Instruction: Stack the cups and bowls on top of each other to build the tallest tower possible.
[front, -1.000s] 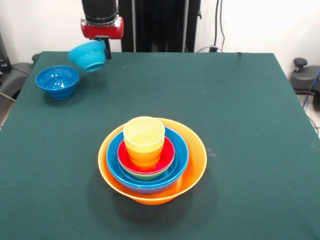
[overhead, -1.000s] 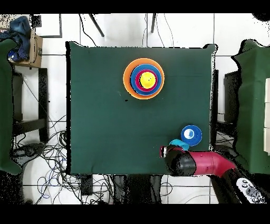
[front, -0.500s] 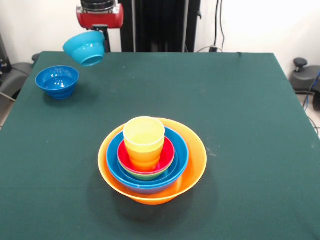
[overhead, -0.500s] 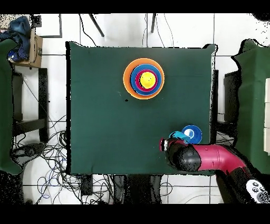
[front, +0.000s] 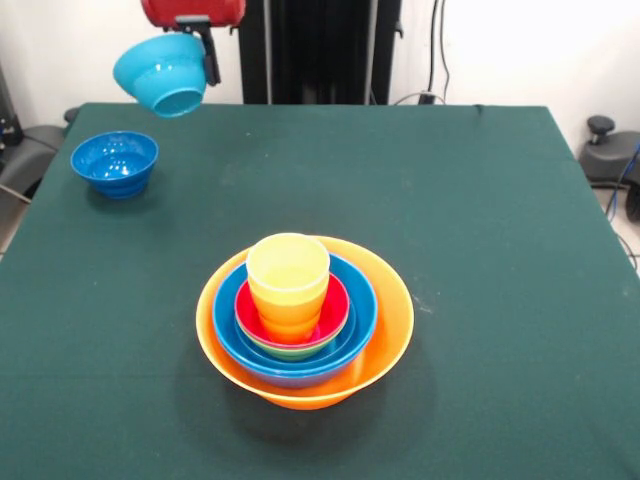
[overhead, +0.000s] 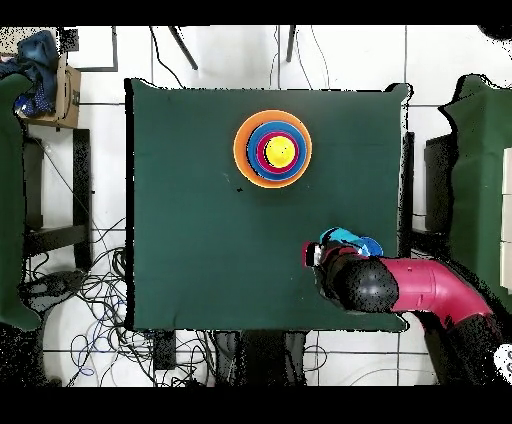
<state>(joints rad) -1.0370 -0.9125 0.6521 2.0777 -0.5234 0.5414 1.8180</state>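
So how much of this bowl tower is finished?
Most of it: the tower already has an orange bowl holding nested blue, green and red bowls, with a yellow cup on top. In hand: the gripper holds a light-blue bowl in the air. Left: the dark-blue bowl sits alone on the table.

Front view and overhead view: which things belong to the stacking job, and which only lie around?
Belong:
- tower, yellow cup on top
- light-blue bowl held by the gripper
- dark-blue bowl on the table

Lying about:
- cables on the floor
- box
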